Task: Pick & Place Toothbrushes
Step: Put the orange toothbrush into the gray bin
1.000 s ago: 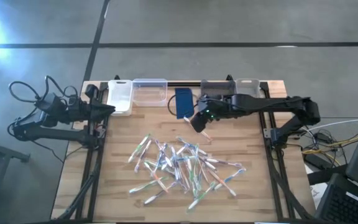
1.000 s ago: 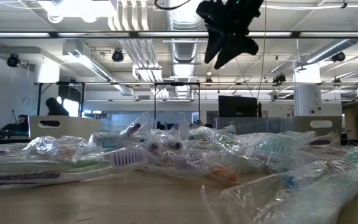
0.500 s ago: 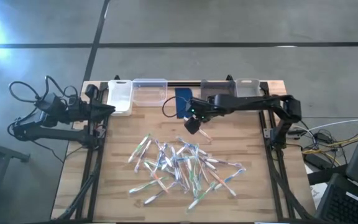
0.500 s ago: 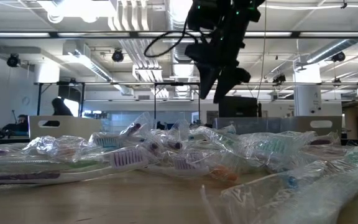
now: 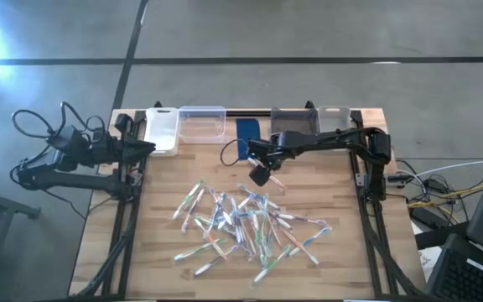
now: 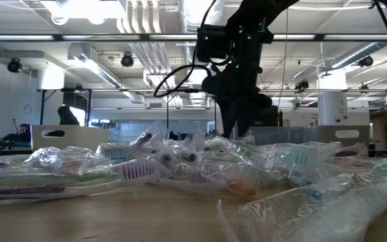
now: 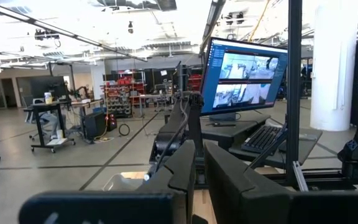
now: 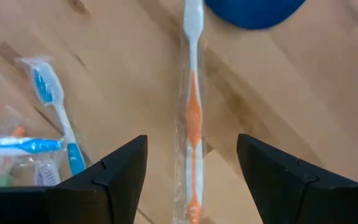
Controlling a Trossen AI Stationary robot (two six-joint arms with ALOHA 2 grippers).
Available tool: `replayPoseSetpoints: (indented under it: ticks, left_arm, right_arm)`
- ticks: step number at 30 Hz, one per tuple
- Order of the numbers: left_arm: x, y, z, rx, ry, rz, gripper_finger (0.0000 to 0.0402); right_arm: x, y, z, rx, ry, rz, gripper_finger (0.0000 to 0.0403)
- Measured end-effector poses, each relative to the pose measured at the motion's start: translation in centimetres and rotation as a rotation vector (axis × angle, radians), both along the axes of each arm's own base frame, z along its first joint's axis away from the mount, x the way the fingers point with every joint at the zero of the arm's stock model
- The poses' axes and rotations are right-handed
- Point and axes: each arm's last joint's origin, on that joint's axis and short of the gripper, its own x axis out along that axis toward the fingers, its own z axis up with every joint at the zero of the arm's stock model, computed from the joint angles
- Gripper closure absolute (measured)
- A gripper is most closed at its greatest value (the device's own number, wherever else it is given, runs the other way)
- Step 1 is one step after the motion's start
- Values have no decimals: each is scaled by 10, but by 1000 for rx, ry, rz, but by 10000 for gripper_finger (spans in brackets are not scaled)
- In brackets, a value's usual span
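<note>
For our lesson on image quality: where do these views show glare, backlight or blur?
High view: a bright flare at the upper left corner washes out the floor. Low view: ceiling lights backlight the right gripper into a silhouette, and the nearest wrapped toothbrushes are soft. Right wrist view: the orange toothbrush looks slightly blurred.

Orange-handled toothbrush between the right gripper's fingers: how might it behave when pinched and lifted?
The orange-handled toothbrush looks thin and stiff, probably light. Its clear wrapper may let the right gripper, now open astride it, slip. Lying flat on the table, it seems unlikely to roll.
</note>
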Motion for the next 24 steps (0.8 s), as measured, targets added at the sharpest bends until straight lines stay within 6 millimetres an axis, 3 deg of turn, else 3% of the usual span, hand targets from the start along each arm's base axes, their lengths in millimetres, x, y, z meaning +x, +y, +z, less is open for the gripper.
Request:
replayPoseSetpoints:
  ticks: [9, 16, 24]
  left_arm:
    - [0, 0, 0, 0, 0, 0, 360]
    - [0, 0, 0, 0, 0, 0, 360]
    - [0, 0, 0, 0, 0, 0, 360]
  right_arm:
    - [-1, 5, -21, 110, 88, 33, 188]
    - [-15, 18, -25, 126, 164, 50, 197]
    - [-20, 23, -39, 121, 137, 47, 194]
